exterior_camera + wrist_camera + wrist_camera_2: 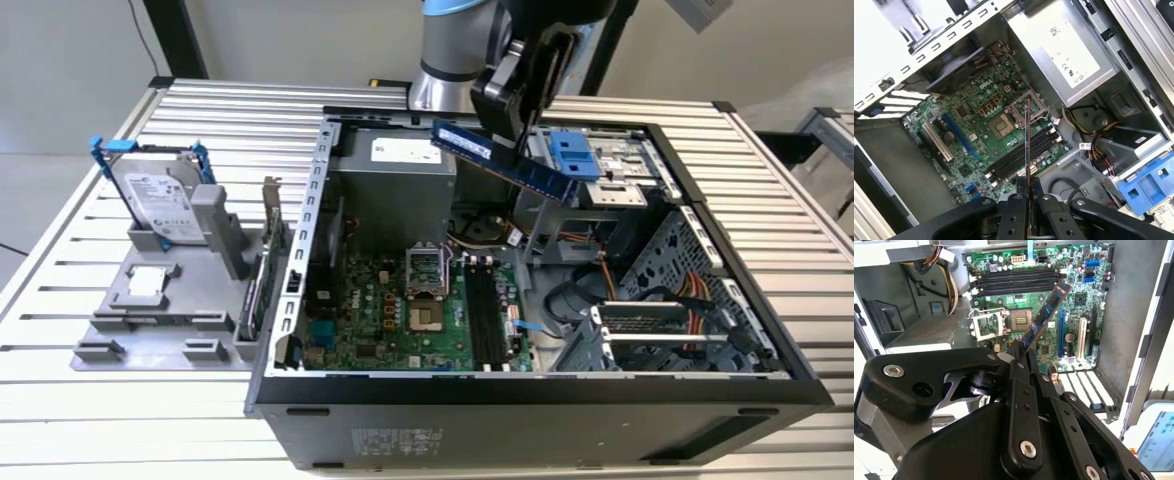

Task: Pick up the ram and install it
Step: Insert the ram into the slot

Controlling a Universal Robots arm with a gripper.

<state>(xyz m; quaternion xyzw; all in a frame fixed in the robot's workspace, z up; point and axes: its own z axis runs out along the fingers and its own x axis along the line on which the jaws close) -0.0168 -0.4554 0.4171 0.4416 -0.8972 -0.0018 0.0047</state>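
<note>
At the exterior view's left a hard drive [167,205] stands on the worktop [80,420], then the open case [316,200], above whose far side the hand [497,135] clamps the ram [521,165], slanting out rightward over the motherboard [400,310].

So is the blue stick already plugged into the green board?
No, the gripper holds the ram in the air over the open case, clear of the motherboard.

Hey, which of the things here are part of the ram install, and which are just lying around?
Part of the job:
- the ram, clamped in the gripper above the open computer case
- the memory slots on the motherboard

Just lying about:
- the hard drive with blue handles
- the grey holder beside the case
</note>
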